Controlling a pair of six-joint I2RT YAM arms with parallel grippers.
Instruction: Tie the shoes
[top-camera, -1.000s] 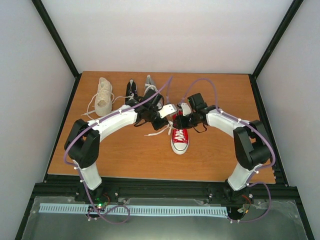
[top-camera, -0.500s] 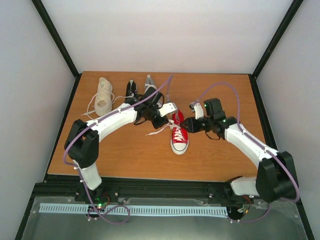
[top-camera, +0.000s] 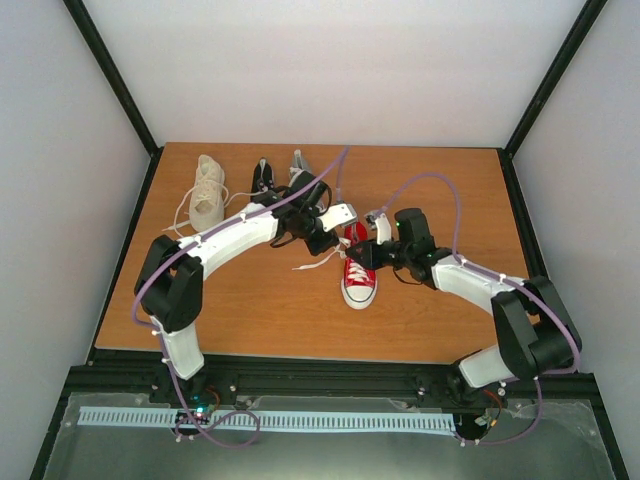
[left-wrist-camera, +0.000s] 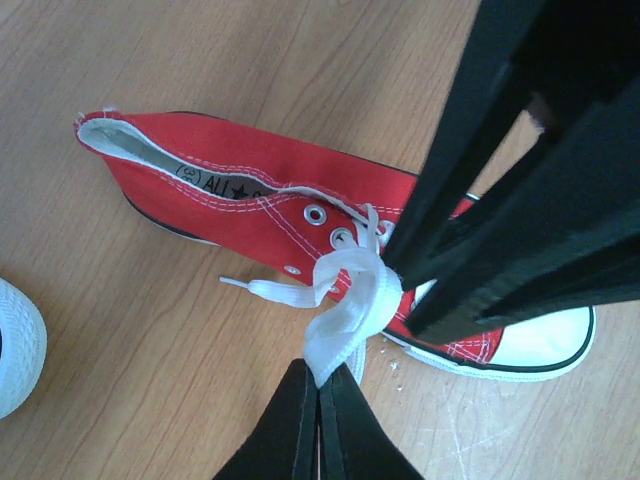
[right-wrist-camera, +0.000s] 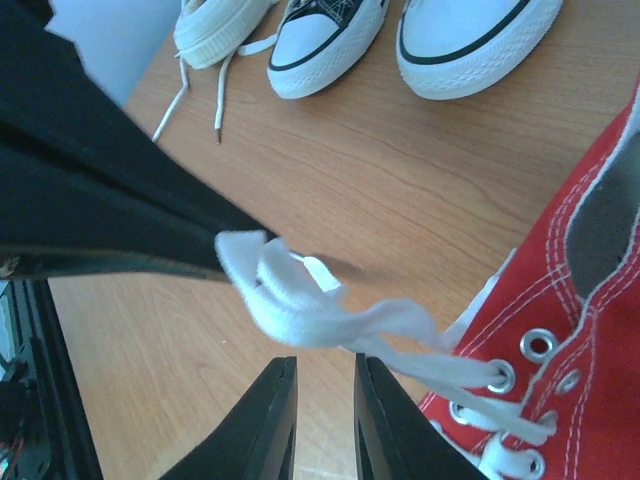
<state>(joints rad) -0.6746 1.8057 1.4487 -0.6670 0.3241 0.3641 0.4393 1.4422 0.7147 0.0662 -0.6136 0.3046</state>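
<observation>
Now | left pincer (left-wrist-camera: 320, 388) pinches white lace (left-wrist-camera: 350, 300) of red sneaker (left-wrist-camera: 235, 205) | right pincer (right-wrist-camera: 325, 380) slightly spread, just beside lace

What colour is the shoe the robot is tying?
The shoe is red, with white laces; the left wrist view shows it best.

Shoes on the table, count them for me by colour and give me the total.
Cream shoe: 1
Black shoe: 1
Grey shoe: 1
Red shoe: 1
Total: 4 shoes
</observation>
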